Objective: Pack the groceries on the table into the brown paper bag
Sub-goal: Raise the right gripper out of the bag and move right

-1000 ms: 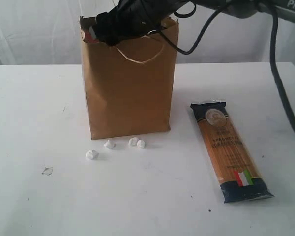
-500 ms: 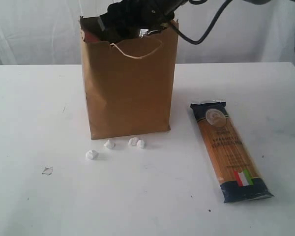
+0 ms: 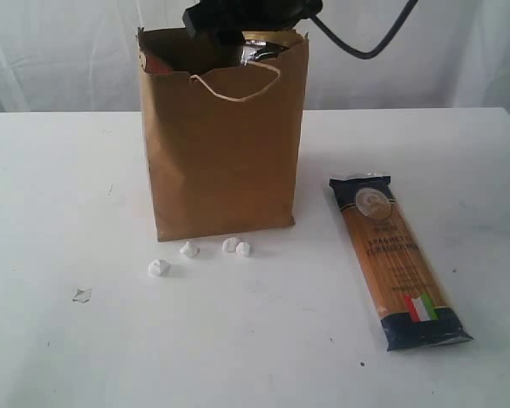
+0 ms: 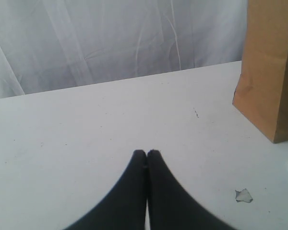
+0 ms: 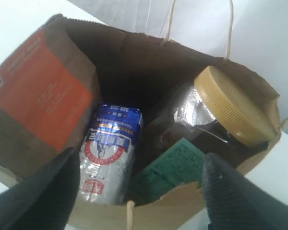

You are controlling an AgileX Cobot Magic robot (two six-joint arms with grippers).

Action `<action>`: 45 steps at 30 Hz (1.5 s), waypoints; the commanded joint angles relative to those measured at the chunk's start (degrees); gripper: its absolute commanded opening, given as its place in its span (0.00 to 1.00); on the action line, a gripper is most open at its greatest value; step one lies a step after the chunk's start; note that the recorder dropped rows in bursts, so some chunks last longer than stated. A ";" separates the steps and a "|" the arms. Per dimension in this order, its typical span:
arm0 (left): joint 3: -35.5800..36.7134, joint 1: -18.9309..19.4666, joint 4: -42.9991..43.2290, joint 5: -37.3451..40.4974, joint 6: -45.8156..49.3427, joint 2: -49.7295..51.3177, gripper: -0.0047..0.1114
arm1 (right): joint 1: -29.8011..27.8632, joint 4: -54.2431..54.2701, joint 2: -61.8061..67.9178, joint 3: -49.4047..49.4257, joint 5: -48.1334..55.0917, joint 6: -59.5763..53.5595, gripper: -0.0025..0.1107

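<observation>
Exterior: your right gripper (image 3: 238, 21) is hanging right over the mouth of the brown paper bag (image 3: 223, 153), which is standing upright mid-table; the jaws aren't readable from here; the spaghetti packet (image 3: 397, 259) is lying flat on the table (image 3: 68, 187) to the right of the bag, well apart from it, so I'm reading it as the one grocery not yet packed; a few white crumpled scraps (image 3: 189, 249) are sitting just in front of the bag's base, not part of the job. Left wrist: your left gripper (image 4: 146, 153) is pinched fully together with nothing between the tips, parked high over bare table, with the bag off to one side; looks like it's just idling clear of the work. Right wrist: you're looking straight down into the bag; the fingers (image 5: 38, 191) are spread wide and carrying nothing, one on each side of the opening; inside, the brown pouch with orange label (image 5: 38, 96) is leaning against one wall, the small white-blue carton (image 5: 110, 153) is standing beside it, and the gold-lidded clear jar (image 5: 235, 105) is lying tilted against the far side, probably because the floor is crowded; a green label (image 5: 170, 167) is showing below the jar, can't tell whose it is; judging by the packet's length, you're going to want it going in upright along a wall.
</observation>
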 commanded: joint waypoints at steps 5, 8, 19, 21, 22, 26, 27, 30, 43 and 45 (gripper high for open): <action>0.20 0.11 -0.45 -0.60 -0.08 -0.17 0.04 | -1.34 -1.36 -4.00 0.01 1.57 0.18 0.61; 0.20 0.11 -0.45 -0.60 -0.08 -0.17 0.04 | -2.12 -1.52 -5.75 0.11 1.57 0.18 0.61; 0.20 0.11 -0.45 -0.60 -0.08 -0.17 0.04 | -8.66 -2.28 -20.87 20.34 -6.92 1.28 0.61; 0.20 0.11 -0.45 -0.60 -0.08 -0.17 0.04 | -10.24 -2.43 -24.78 26.40 -9.31 2.05 0.61; 0.20 0.11 -0.45 -0.60 -0.08 -0.17 0.04 | -11.23 -2.52 -26.98 29.29 -10.40 2.28 0.61; 0.20 0.11 -0.45 -0.60 -0.08 -0.17 0.04 | -15.64 -2.52 -34.37 38.30 -12.60 2.77 0.61; 0.20 0.11 -0.45 -0.60 -0.08 -0.17 0.04 | -16.87 -2.52 -35.57 39.86 -12.95 2.77 0.61; 0.20 0.11 -0.45 -0.60 -0.08 -0.17 0.04 | -20.33 -2.41 -38.69 44.58 -14.03 2.88 0.61; 0.20 0.11 -0.45 -0.60 -0.08 -0.17 0.04 | -25.32 5.23 -29.54 56.02 -24.53 1.17 0.70; 0.20 0.11 -0.45 -0.60 -0.08 -0.17 0.04 | -25.32 6.56 -26.17 56.02 -26.95 1.17 0.70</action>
